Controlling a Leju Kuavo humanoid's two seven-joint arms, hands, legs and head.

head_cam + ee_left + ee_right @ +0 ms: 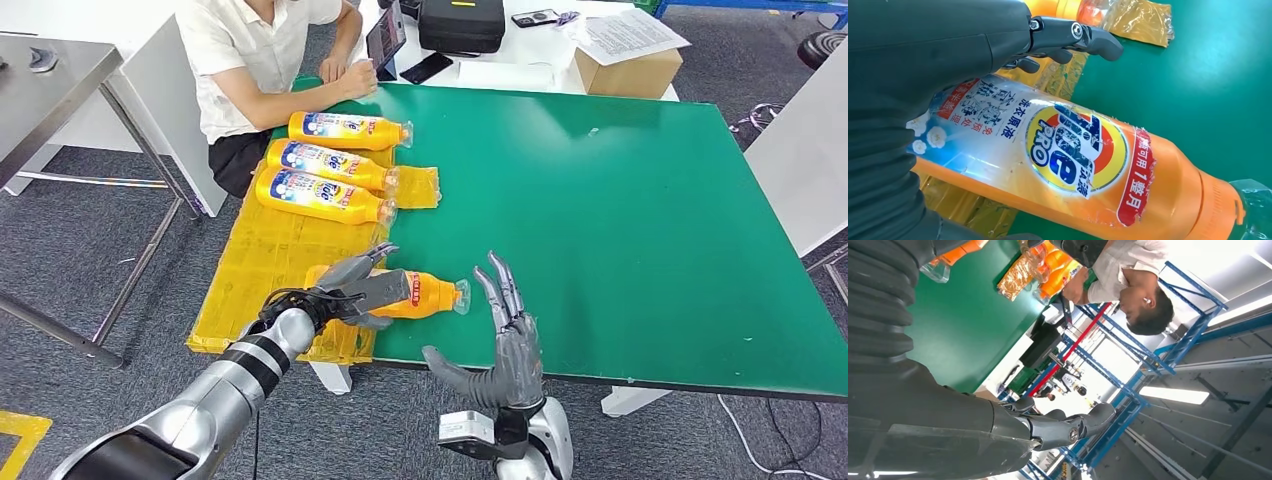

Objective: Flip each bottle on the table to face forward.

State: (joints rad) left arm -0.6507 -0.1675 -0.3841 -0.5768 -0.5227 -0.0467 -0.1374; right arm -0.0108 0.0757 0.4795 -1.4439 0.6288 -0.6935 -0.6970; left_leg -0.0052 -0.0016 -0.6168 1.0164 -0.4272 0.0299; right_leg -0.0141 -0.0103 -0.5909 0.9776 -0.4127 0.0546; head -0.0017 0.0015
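Green matting covers the bench (620,200) in the head view, with a yellow crinkled plastic sheet (255,265) laid along its 9 o'clock side and a seated person in a white shirt (255,60) at 11 o'clock. Three orange plastic detergent bottles (325,165) lie side by side on the sheet, labels up. A fourth orange detergent bottle with a clear cap (425,295) lies on its side at the near edge, about 7 o'clock, cap toward 3 o'clock. Our left hand (360,290) rests over its body, open, thumb and fingers on either side of it; we cannot tell whether it grips. Our right hand (505,340) stands upright just beside the cap, fingers spread, holding nothing.

From the left wrist, the fourth bottle's blue and yellow label (1058,147) faces up, its film wrinkled and peeling at the edges. We judge the bottle full and fairly heavy, with stiff walls and a glossy, slippery skin; the broad middle of the body offers the surest hold, not the thin cap.

From the right wrist, our right hand's fingers (1068,427) are parted in open air.
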